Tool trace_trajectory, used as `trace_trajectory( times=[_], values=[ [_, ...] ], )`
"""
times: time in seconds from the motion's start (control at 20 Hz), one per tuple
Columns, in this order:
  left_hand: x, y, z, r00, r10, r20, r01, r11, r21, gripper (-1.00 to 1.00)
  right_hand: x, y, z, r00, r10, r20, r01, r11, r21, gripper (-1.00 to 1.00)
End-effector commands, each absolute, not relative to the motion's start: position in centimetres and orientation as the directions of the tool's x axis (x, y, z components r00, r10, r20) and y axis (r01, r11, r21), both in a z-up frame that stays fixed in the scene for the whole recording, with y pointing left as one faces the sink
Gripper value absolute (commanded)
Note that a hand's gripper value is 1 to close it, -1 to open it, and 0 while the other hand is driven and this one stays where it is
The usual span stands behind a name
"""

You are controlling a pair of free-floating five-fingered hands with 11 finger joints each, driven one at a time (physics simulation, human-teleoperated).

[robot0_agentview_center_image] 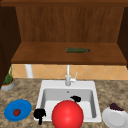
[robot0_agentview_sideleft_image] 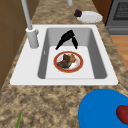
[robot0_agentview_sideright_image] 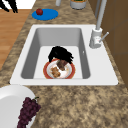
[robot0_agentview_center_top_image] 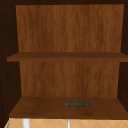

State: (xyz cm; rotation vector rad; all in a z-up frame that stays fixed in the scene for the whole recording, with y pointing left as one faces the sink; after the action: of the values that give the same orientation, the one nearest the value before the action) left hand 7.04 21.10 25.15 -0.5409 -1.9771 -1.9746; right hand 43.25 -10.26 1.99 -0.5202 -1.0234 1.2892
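Sitting flat on the floor of the sink basin [robot0_agentview_sideleft_image: 62, 81]: a red-rimmed plate [robot0_agentview_sideleft_image: 80, 62], white in the middle, with lumpy brown and dark food [robot0_agentview_sideleft_image: 66, 61] piled on it. Right above it, the right hand [robot0_agentview_sideleft_image: 67, 37], fingers pointing down and fairly straight, thumb splayed off to one side like an upside-down V, gripping nothing. Can't tell whether the fingertips actually touch the rim or just hover over it.

Best bet for this bit, imo: go for the bare red rim, not the food, get the thumb and fingers on opposite sides of the edge, and keep the plate dead level. Looks smooth and glossy, so probably slippery, and loose lumps like that would likely slide off at any tilt. Also worth minding the basin walls, pretty close all round.

Further out: left hand [robot0_agentview_center_image: 39, 113] hanging by the sink's front left corner, fingers loose and drooping, nothing in it. Curved metal faucet [robot0_agentview_sideleft_image: 31, 35] at the back. Speckled stone-look counter [robot0_agentview_sideleft_image: 50, 105], with a round blue plate [robot0_agentview_center_image: 23, 106] carrying a tomato [robot0_agentview_center_image: 16, 112] on the left and a white plate [robot0_agentview_center_image: 115, 120] with dark grapes [robot0_agentview_center_image: 116, 107] on the right. Potted plant [robot0_agentview_center_image: 8, 81] far left. Up top, a wood-grain shelf [robot0_agentview_center_image: 50, 53] with a green bottle [robot0_agentview_center_image: 77, 50] lying on its side.
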Motion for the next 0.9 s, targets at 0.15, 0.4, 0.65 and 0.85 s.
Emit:
trace_trajectory(
  times=[0.15,0.4,0.65,0.85],
  values=[
    [7.0,21.1,25.2,-0.886,0.056,0.460,0.460,-0.012,0.888,0.00,38.7,-11.3,1.3,-0.025,0.946,0.324,-0.590,0.247,-0.769,-1.00],
    [7.0,21.1,25.2,-0.886,0.056,0.460,0.460,-0.012,0.888,0.00,35.2,-12.1,1.5,-0.018,0.948,0.317,-0.564,0.253,-0.786,-1.00],
    [7.0,21.1,25.2,-0.886,0.056,0.460,0.460,-0.012,0.888,0.00,32.7,-12.1,0.4,0.033,0.954,0.298,-0.545,0.267,-0.795,-1.00],
    [7.0,21.1,25.2,-0.886,0.056,0.460,0.460,-0.012,0.888,0.00,34.4,-11.5,-1.2,0.036,0.976,0.213,-0.612,0.190,-0.768,-1.00]
  ],
)
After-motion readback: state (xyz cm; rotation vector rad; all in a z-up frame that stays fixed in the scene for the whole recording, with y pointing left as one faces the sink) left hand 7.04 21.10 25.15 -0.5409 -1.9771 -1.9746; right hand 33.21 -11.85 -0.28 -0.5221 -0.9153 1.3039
